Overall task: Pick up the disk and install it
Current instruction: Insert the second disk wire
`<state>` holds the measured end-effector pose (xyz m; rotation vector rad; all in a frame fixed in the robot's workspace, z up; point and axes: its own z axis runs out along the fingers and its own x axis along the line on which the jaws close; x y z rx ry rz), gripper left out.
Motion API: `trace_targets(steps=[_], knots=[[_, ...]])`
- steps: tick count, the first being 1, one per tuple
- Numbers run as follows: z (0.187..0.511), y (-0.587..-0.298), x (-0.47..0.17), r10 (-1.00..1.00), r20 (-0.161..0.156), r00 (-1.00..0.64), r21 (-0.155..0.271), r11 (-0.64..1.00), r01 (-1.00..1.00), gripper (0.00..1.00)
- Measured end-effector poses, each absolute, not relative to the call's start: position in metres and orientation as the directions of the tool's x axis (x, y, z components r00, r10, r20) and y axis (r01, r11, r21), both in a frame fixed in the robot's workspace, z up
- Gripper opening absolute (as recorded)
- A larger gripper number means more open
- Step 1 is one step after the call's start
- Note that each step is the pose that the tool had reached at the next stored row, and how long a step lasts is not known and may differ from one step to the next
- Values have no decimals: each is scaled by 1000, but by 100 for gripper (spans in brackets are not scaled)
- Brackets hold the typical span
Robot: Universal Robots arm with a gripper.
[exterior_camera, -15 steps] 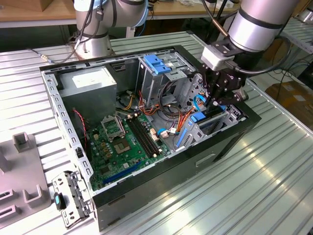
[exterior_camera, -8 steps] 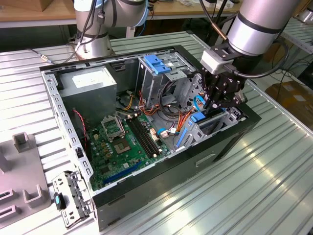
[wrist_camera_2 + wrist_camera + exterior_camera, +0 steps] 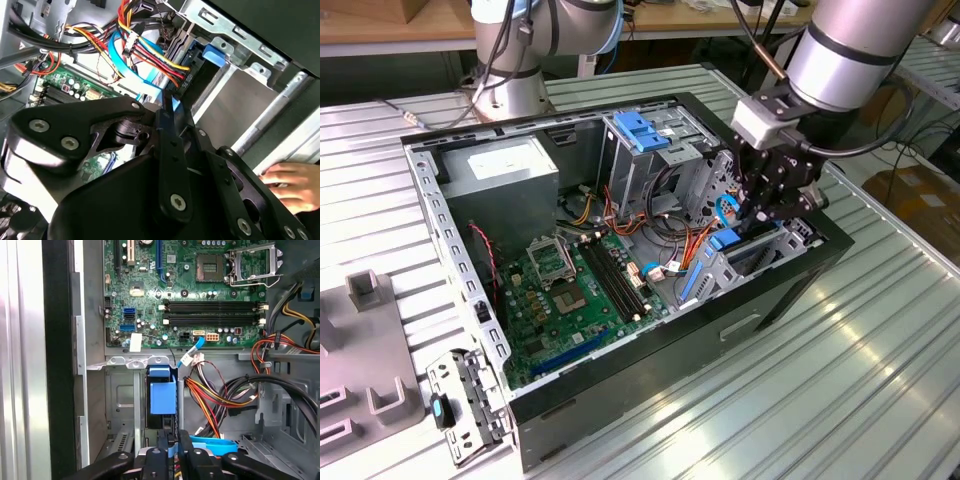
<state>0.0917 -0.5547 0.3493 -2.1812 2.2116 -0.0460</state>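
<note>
A: Where is the gripper [image 3: 767,212] sitting right now?

B: In the exterior view it is reaching down into the open computer case [image 3: 620,395], at the side toward the exterior view's right; the silver arm [image 3: 850,45] is coming in from the upper right of that view; the gripper is hovering over the lower drive bay [image 3: 745,262], next to the grey drive cage [image 3: 655,160] with its blue top handle.

A: And the disk?

B: The disk [image 3: 162,399] is standing on edge in the bay; in the first wrist view its blue carrier is showing just ahead of the gripper [image 3: 172,445], beside a metal bay wall and a bundle of red, yellow and black cables [image 3: 210,400]; in the second wrist view a blue tab [image 3: 216,54] is sitting at the bay's mouth.

A: Are the jaws holding it?

B: The jaws are standing nearly closed around a thin blue edge in both wrist views; whether they are truly pinching the disk cannot be told, since the black linkage is covering the contact.

A: Anything else around?

B: The green motherboard [image 3: 570,290] is lying on the case floor; the grey power supply [image 3: 505,175] is sitting at the far left corner; a person's hand [image 3: 290,182] is resting outside the case in the second wrist view; the case is lying on a ribbed metal table [image 3: 840,390].
</note>
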Motion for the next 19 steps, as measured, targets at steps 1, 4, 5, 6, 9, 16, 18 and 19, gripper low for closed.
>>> trace_targets(steps=[1, 4, 5, 6, 9, 16, 18, 19], knots=[[352, -555, 92, -1000, -4, -14, -46, 14, -999, 24], [355, -555, 92, -1000, -4, -14, -46, 14, -999, 24], [355, -555, 92, -1000, -4, -14, -46, 14, -999, 24], [355, -555, 92, -1000, -4, -14, -46, 14, -999, 24], [355, -555, 92, -1000, -4, -14, -46, 14, -999, 15], [355, -555, 92, -1000, -3, -14, -46, 14, -999, 11], [355, -555, 92, -1000, -3, -14, -46, 14, -999, 11], [355, -555, 92, -1000, -3, -14, -46, 14, -999, 11]])
